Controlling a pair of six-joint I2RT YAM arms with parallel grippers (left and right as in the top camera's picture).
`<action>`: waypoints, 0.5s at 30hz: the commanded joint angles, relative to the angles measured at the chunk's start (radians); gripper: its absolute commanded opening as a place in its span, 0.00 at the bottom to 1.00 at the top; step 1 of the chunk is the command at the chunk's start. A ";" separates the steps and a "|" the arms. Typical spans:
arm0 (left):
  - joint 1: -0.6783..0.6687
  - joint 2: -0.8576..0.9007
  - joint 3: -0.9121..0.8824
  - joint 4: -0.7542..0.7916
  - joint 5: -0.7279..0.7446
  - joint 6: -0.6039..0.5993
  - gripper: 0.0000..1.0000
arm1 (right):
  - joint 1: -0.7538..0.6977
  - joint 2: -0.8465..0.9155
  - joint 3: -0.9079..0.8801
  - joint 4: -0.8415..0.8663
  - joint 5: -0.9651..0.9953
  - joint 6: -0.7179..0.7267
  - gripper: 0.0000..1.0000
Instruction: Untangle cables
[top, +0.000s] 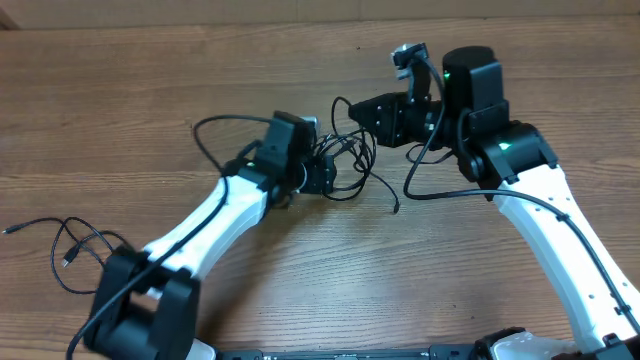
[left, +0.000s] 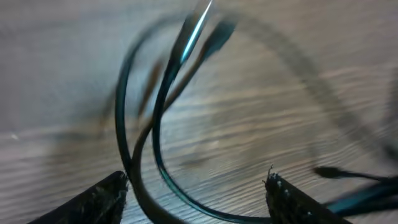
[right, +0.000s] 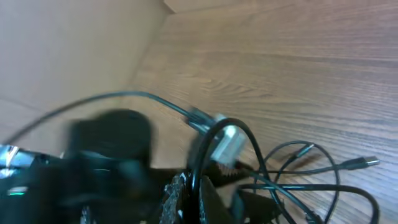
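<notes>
Thin black cables (top: 345, 155) hang tangled over the wooden table between my two grippers. My left gripper (top: 325, 172) is at the tangle's left edge. In the left wrist view its fingers (left: 196, 190) are open and two cable strands (left: 155, 124) run between them, untouched as far as I can see. My right gripper (top: 362, 118) is at the tangle's upper right. In the right wrist view its fingers (right: 199, 196) are shut on a cable loop (right: 200, 155) that rises from them. More loops and a plug end (right: 364, 163) hang to the right.
A separate thin black cable (top: 75, 245) with small plugs lies loose at the far left of the table, next to the left arm's base. The left arm's blurred body (right: 106, 143) fills the left of the right wrist view.
</notes>
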 joint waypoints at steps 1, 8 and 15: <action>-0.004 0.077 -0.009 0.000 -0.033 -0.023 0.64 | -0.066 -0.058 0.009 0.009 -0.013 0.001 0.04; 0.048 0.099 -0.009 -0.060 -0.161 -0.050 0.66 | -0.294 -0.138 0.009 -0.017 0.050 0.002 0.04; 0.121 0.100 -0.009 -0.086 -0.153 -0.100 0.67 | -0.513 -0.164 0.009 -0.221 0.280 0.052 0.04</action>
